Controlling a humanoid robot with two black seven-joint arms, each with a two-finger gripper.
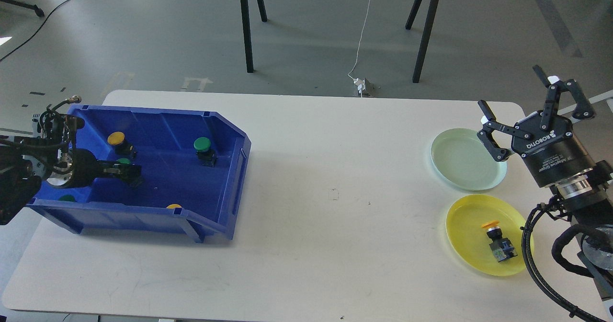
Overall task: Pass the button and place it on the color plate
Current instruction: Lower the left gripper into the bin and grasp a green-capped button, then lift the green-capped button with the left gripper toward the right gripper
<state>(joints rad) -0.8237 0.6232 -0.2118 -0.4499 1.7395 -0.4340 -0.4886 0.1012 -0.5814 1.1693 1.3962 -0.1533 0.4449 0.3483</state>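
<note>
My left gripper [134, 174] reaches into the blue bin [230, 178] from the left, low over its floor. It is dark and seen side-on, right beside a green button [123, 161] whose cap peeks out above it. The bin also holds a yellow button [116, 139], a green button [202, 144], a green cap [67, 198] and a yellow cap [173, 206] by the front wall. My right gripper [509, 87] is open and empty, above the far right edge of the pale green plate [459, 164]. The yellow plate [467, 226] holds a yellow button [497, 240] lying on its side.
The white table [335, 197] runs between the bin and the plates. Black stand legs [246, 25] and a white cable [361, 39] are on the floor beyond the table's far edge.
</note>
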